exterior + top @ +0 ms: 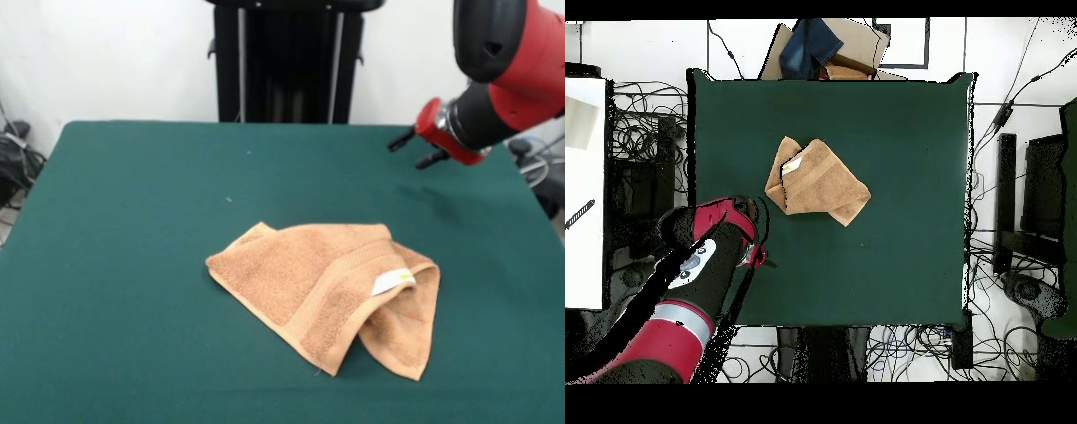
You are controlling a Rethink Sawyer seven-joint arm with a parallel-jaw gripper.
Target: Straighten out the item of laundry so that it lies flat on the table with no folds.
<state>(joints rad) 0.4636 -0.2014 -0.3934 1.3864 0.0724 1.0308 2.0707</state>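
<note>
Towel lies a little off the middle of the table, folded over on itself: one flap is doubled across the main panel, and a second layer pokes out underneath on the side where the white tag shows. In the overhead view the towel sits well apart from the gripper, which hangs over the table near one edge and holds nothing. Its two dark fingers stand apart, open.

The step in hand looks like the approach to a first pinch. To do it well, I judge the gripper should come down on the free corner of the top flap, near the tag, catching only the upper layer. It should then draw that corner outward and low across the table, away from the fold line, so the flap peels back instead of dragging the whole towel. Gripping both layers at once would only shift the bundle.

The tag seems to carry a small yellowish mark, but no writing on it can be read.
</note>
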